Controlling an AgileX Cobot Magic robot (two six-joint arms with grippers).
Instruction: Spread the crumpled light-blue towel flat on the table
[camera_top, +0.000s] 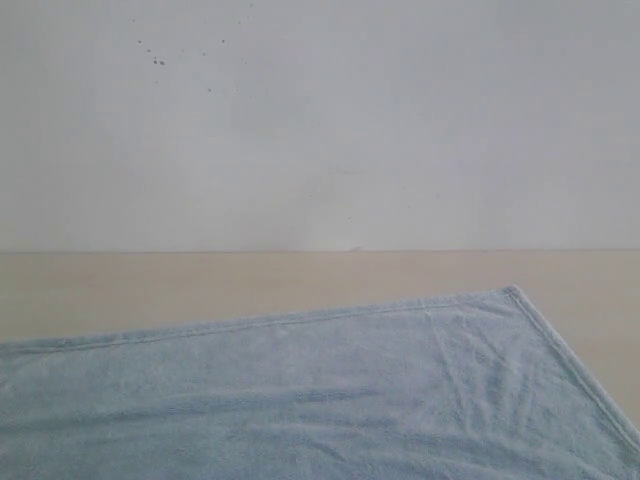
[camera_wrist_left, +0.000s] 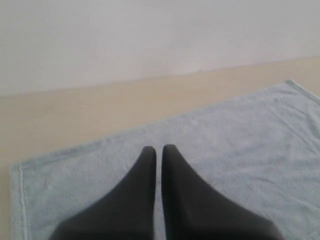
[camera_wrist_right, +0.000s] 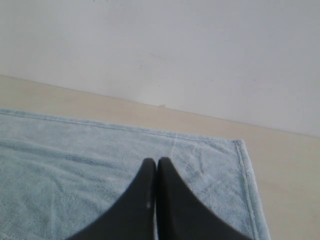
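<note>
The light-blue towel (camera_top: 320, 400) lies spread out across the near part of the beige table (camera_top: 200, 285), its far hemmed edge slanting and its far right corner (camera_top: 512, 291) flat. Faint creases run through it. Neither gripper shows in the exterior view. In the left wrist view my left gripper (camera_wrist_left: 158, 149) hangs over the towel (camera_wrist_left: 240, 150) near its left corner, black fingers shut with a thin slit between them and nothing held. In the right wrist view my right gripper (camera_wrist_right: 156, 161) is over the towel (camera_wrist_right: 75, 160) near its right corner, fingers shut and empty.
A white wall (camera_top: 320, 120) rises along the table's far edge, with a few dark specks high up. Bare table shows behind the towel and to its right (camera_top: 600, 300).
</note>
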